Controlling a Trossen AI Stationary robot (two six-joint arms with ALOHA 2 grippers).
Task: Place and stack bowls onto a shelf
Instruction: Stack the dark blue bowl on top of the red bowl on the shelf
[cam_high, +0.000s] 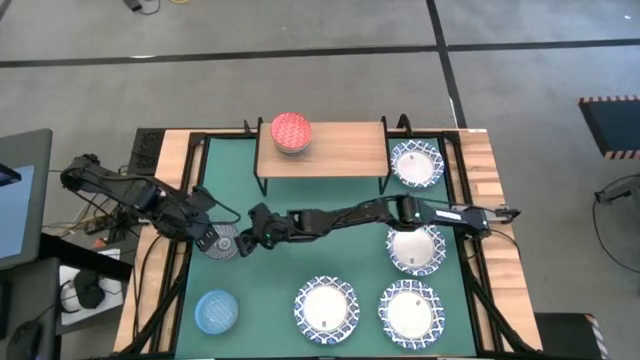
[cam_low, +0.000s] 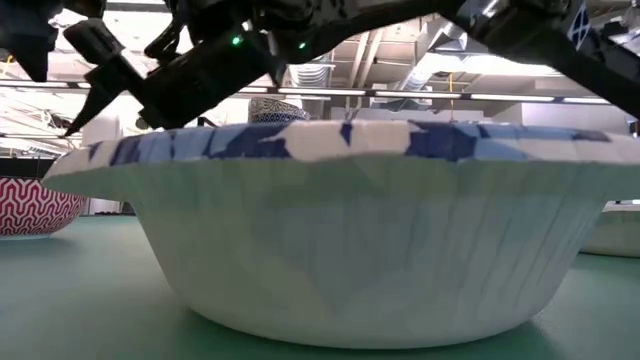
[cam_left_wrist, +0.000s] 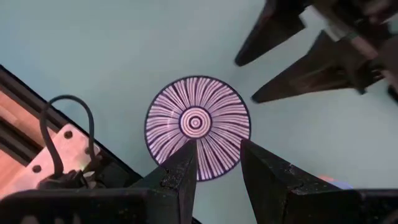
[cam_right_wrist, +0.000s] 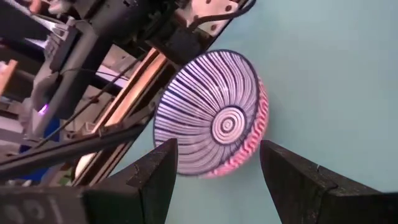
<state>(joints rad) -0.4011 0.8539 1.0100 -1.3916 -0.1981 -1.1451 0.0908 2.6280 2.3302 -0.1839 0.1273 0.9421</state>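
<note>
Nearest, left gripper (cam_left_wrist: 217, 171) hovers above the patterned bowl; right gripper (cam_right_wrist: 214, 171) gapes beside it

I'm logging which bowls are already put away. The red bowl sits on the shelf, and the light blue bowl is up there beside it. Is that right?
Not quite. The red bowl does sit on the shelf, but it is alone there. The high view shows the light blue bowl down on the green mat, near the table's front left corner.
</note>
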